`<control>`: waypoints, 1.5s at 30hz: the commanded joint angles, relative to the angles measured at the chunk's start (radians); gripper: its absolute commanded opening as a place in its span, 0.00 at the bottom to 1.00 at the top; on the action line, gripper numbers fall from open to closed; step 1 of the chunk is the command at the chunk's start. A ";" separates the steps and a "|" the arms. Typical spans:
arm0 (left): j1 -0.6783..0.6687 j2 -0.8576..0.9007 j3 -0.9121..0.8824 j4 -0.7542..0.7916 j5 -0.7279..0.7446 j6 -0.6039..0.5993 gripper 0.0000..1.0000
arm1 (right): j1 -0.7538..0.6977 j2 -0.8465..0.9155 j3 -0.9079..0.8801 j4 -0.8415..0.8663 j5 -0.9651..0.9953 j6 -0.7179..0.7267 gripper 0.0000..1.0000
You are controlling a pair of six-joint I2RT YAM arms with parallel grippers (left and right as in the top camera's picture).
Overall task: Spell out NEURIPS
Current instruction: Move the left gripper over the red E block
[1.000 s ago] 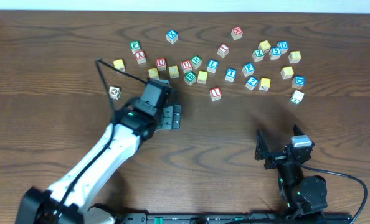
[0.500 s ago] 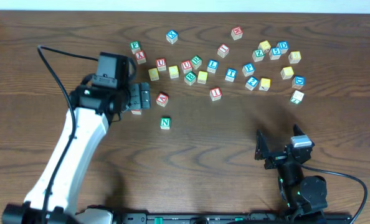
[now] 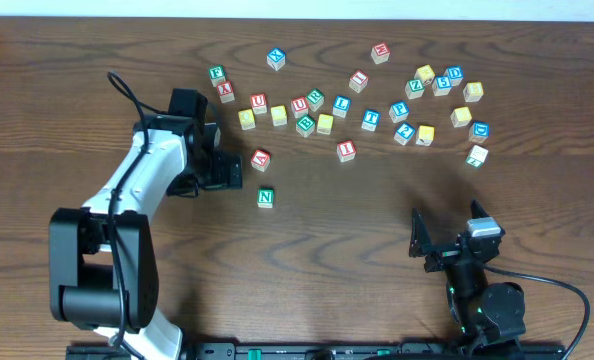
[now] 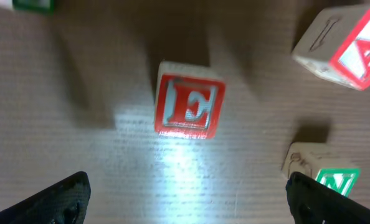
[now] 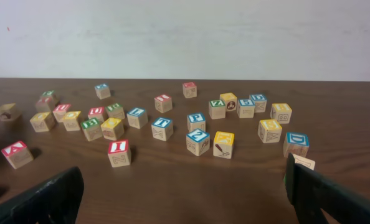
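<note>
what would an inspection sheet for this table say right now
surface: dark wood table, no spills seen
job's things: N alone on the near side; E flat under the left gripper; I at the scatter's near edge
clutter: A just beyond N; many other cubes across the far side
grippers: left gripper open above E, not touching; right gripper open, holding nothing
cables: black cable loops over the table at left; second cable at the near right
surroundings: pale wall
</note>
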 commanded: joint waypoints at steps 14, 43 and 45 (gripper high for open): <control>0.002 -0.004 0.013 0.101 -0.111 0.072 0.98 | -0.008 -0.002 -0.001 -0.004 -0.002 -0.013 0.99; 0.002 0.048 0.013 0.109 -0.117 0.103 0.95 | -0.008 -0.002 -0.001 -0.004 -0.002 -0.013 0.99; 0.002 0.066 0.013 0.109 -0.117 0.103 0.95 | -0.008 -0.002 -0.001 -0.004 -0.002 -0.013 0.99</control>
